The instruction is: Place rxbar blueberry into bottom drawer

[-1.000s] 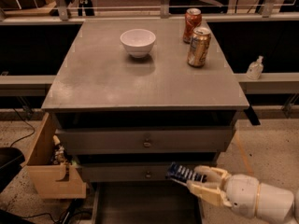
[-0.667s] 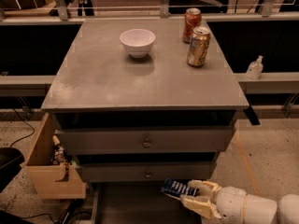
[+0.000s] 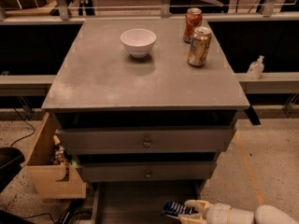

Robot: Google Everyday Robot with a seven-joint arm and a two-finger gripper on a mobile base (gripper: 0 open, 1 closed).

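Note:
The rxbar blueberry (image 3: 174,209), a dark blue wrapper with white lettering, is held in my gripper (image 3: 187,211) at the bottom edge of the camera view. My arm comes in from the lower right. The bar hangs low over the right part of the bottom drawer (image 3: 135,202), a dark grey tray pulled out beneath the two knob-fronted drawers of the grey cabinet (image 3: 140,83). The gripper's pale fingers (image 3: 196,204) are closed around the bar's right end.
On the cabinet top stand a white bowl (image 3: 138,42), a red can (image 3: 192,24) and a gold can (image 3: 199,46). A light wooden box (image 3: 49,167) hangs at the cabinet's left side. A sanitizer bottle (image 3: 255,67) sits on the right ledge.
My gripper with the bar has moved down and to the left, from in front of the lower knob drawer to low over the open bottom drawer.

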